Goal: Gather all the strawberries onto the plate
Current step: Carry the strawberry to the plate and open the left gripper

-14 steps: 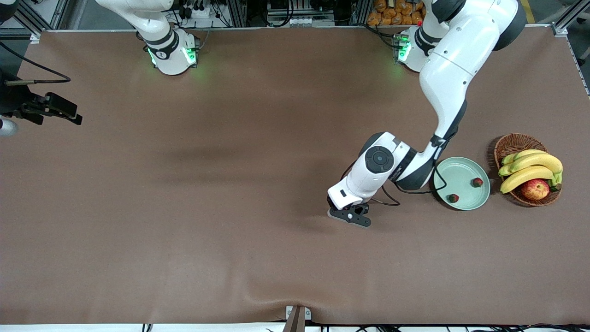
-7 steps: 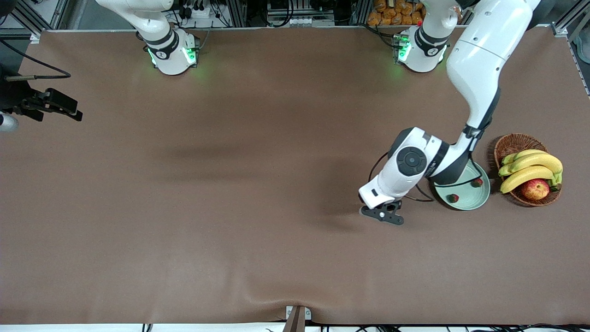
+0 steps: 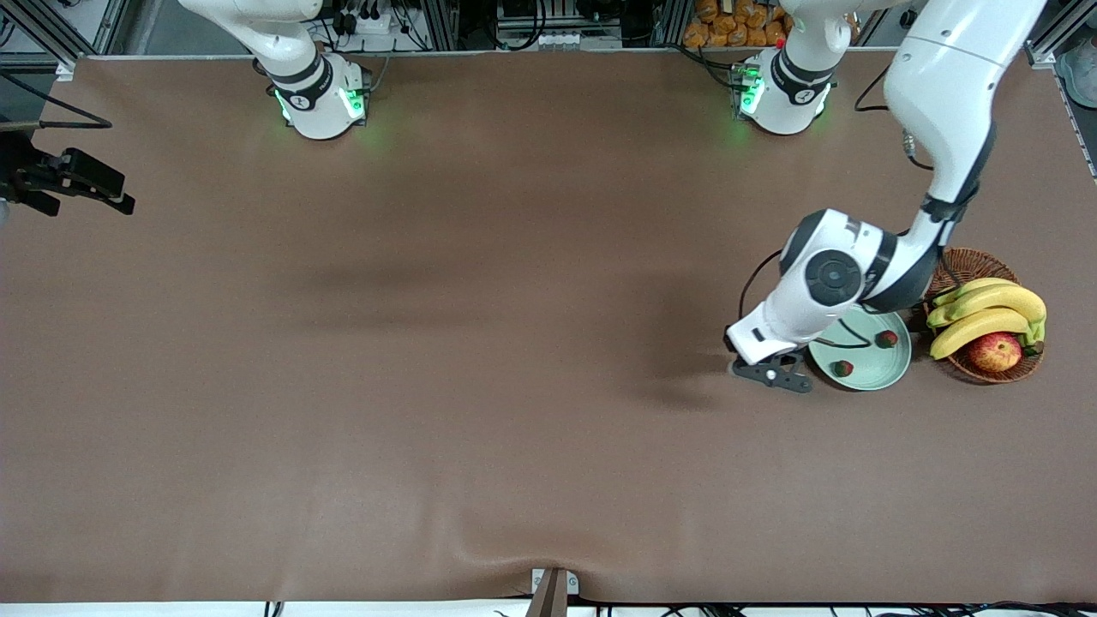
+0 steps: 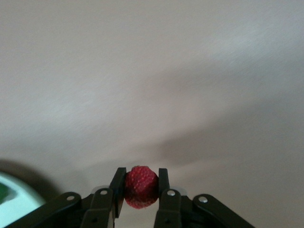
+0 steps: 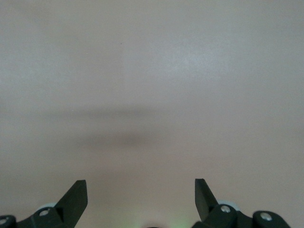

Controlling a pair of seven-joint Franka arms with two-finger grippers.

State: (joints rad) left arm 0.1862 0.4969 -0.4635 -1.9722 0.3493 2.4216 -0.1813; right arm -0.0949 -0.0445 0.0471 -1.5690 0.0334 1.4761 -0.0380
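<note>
The plate (image 3: 866, 370) holds two strawberries (image 3: 843, 368). The left end effector (image 4: 141, 189) grips a third strawberry (image 4: 140, 186) over the table (image 3: 428, 343) beside the plate. The wicker basket (image 3: 964, 266) holds bananas (image 3: 986, 313) and an apple (image 3: 994, 351). The right end effector (image 5: 141, 199) waits, fingers wide.

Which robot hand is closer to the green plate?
The left. Its end effector, shut on a strawberry, hangs beside the plate rim. The right end effector waits open at the right arm's end of the table, away from the plate.

two strawberries (image 3: 887, 338) on mint plate (image 3: 866, 364); third strawberry (image 4: 140, 186) gripped
</note>
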